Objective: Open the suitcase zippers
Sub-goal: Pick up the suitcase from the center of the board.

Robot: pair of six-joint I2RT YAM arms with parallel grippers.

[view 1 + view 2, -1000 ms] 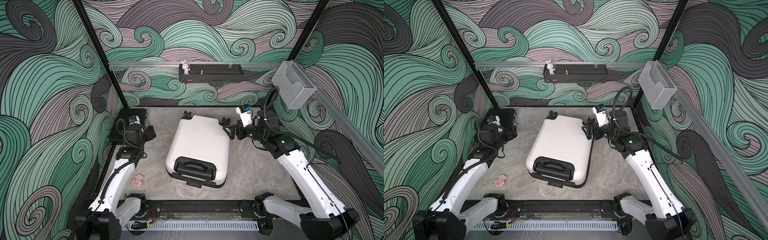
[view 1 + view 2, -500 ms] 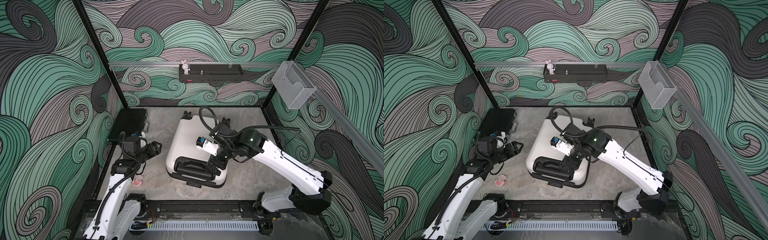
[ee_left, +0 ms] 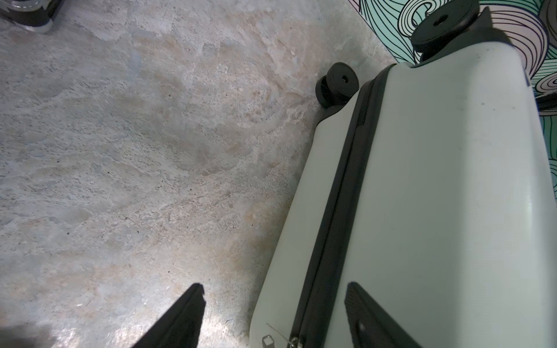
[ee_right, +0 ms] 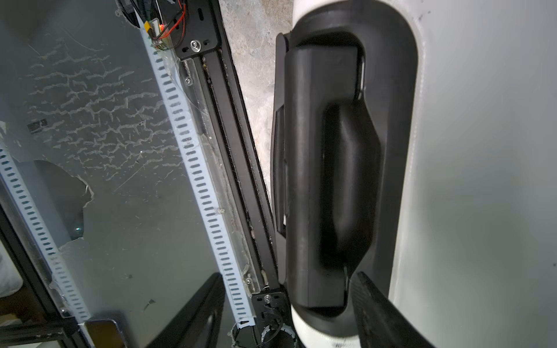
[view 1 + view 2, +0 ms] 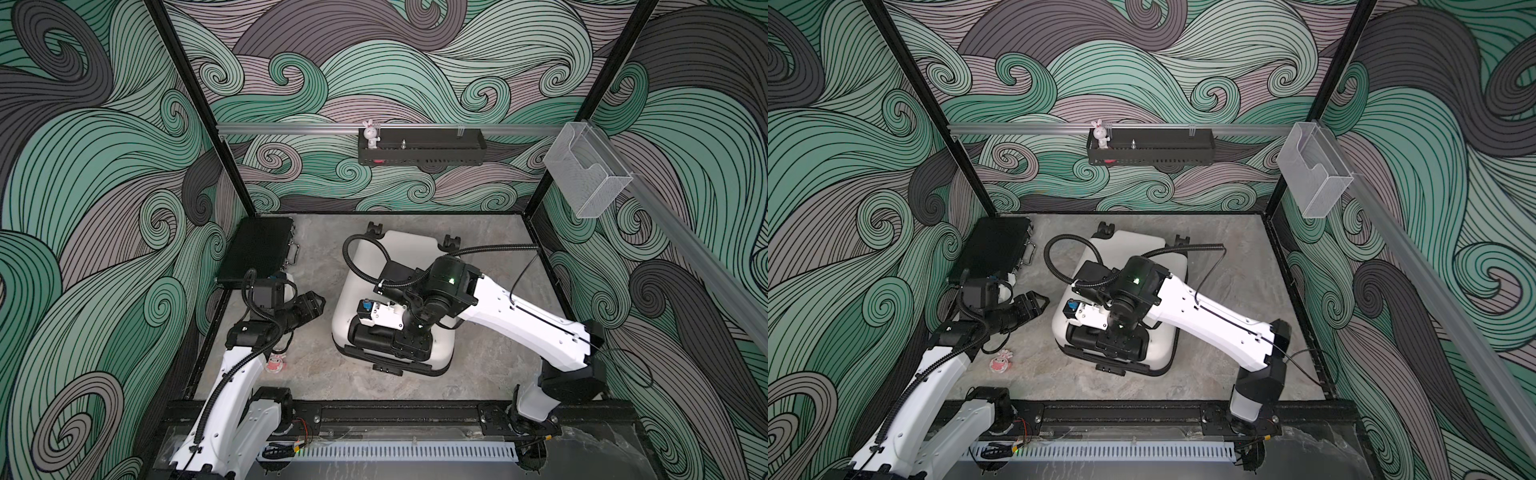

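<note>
The white suitcase (image 5: pixel 399 253) (image 5: pixel 1133 247) lies flat mid-floor, its wheels toward the back wall and its black handle panel (image 5: pixel 372 338) at the near end. The left wrist view shows its zipper band (image 3: pixel 340 192) running closed along the side, with a small pull tab (image 3: pixel 268 342) at the near corner. My left gripper (image 5: pixel 318 301) (image 3: pixel 274 301) is open beside the case's left side, straddling that edge. My right gripper (image 5: pixel 409 349) (image 4: pixel 287 289) points down over the handle (image 4: pixel 319 180). Its jaws are apart, one finger (image 4: pixel 370 301) by the handle and the other past the case's end.
A flat black briefcase (image 5: pixel 257 249) lies at the back left. A small pink toy (image 5: pixel 275 365) sits near my left arm. The black frame rail (image 5: pixel 395 415) runs along the front edge. A black shelf (image 5: pixel 419 151) and a clear box (image 5: pixel 586 174) hang on the walls.
My right arm swung from the back right across the case to its handle end, and its jaws narrowed. My left arm moved from the back left toward the case's left side.
</note>
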